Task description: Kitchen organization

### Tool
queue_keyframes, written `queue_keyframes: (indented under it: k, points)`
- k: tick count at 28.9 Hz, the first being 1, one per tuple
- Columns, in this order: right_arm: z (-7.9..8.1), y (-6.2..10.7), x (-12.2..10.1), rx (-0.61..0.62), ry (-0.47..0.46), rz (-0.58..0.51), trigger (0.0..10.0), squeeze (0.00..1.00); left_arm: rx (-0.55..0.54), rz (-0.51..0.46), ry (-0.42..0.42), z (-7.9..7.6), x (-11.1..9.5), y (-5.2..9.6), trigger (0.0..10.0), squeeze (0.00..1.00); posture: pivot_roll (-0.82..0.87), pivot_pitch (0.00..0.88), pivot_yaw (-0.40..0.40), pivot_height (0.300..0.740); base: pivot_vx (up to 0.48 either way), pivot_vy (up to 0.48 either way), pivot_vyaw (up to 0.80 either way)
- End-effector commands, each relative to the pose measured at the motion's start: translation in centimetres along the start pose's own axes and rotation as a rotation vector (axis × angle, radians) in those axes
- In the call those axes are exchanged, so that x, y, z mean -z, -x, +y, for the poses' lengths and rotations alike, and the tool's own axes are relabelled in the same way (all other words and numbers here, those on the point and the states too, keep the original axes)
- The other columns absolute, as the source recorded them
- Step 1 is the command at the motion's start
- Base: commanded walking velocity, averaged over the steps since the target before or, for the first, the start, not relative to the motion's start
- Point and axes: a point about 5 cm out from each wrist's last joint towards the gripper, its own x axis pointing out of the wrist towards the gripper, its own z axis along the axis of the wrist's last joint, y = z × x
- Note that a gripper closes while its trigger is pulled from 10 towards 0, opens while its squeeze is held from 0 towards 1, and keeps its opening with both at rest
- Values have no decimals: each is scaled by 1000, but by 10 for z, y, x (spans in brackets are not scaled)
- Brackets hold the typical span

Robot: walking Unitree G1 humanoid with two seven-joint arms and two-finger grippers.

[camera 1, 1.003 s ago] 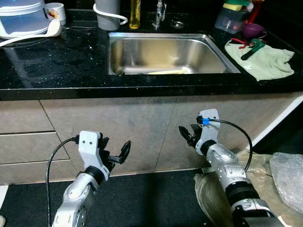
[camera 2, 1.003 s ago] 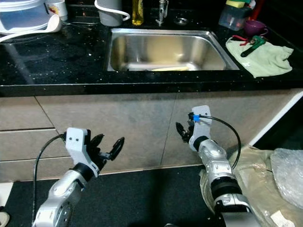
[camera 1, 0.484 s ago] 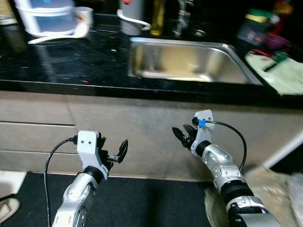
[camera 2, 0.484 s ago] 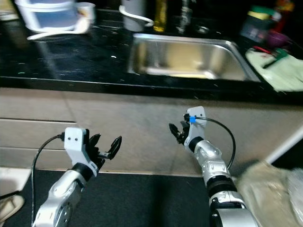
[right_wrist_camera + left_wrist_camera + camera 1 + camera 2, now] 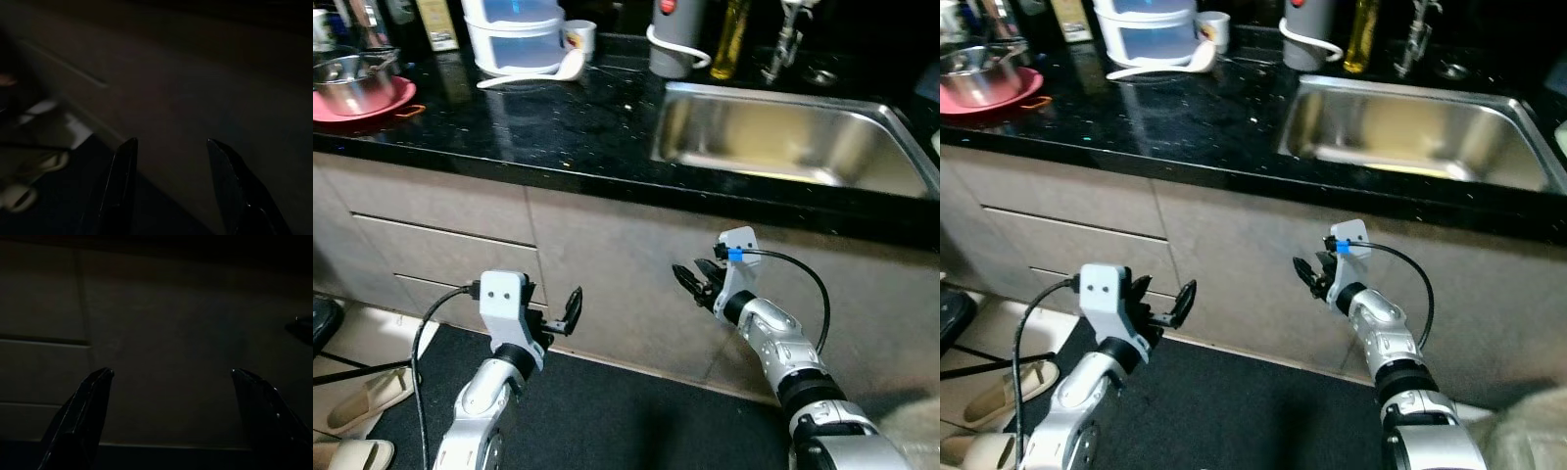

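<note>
Grippers, left gripper (image 5: pixel 558 315) and right gripper (image 5: pixel 693 284), hang low by the cabinet fronts with fingers spread and empty, probably since nothing's picked yet, while the pot (image 5: pixel 350 78) and white containers (image 5: pixel 517 31) sit up on the counter (image 5: pixel 509 117).

Steel pot (image 5: pixel 350 78) upright on pink plate (image 5: pixel 396 99), white stacked container (image 5: pixel 514 34), cup (image 5: pixel 578 37), all on black counter (image 5: pixel 558 122)

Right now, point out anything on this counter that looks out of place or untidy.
Little stands out. A white ladle lies loose on the black countertop against the white stacked container, its bowl beside the mug. A steel pot sits on a red plate near the counter's edge. No spills or damage show.
</note>
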Motion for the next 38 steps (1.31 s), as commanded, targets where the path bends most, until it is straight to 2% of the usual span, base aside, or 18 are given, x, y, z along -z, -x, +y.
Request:
queue_keyframes:
  k: [1,18,38]
  points:
    - [0,0,-1,-7,0,-6,10000,0,15,-6,-23,-5,-1,0,10000,0,63,0,-93,732,0,0,788]
    - [1,-1,-1,-40,7,-12,10000,0,-19,-20,50,0,0,0,10000,0,61,0,-94,732,0,0,788]
    - [4,-2,-2,-75,14,-19,10000,0,-27,-28,41,1,-1,-1,10000,0,63,0,-95,732,0,0,787]
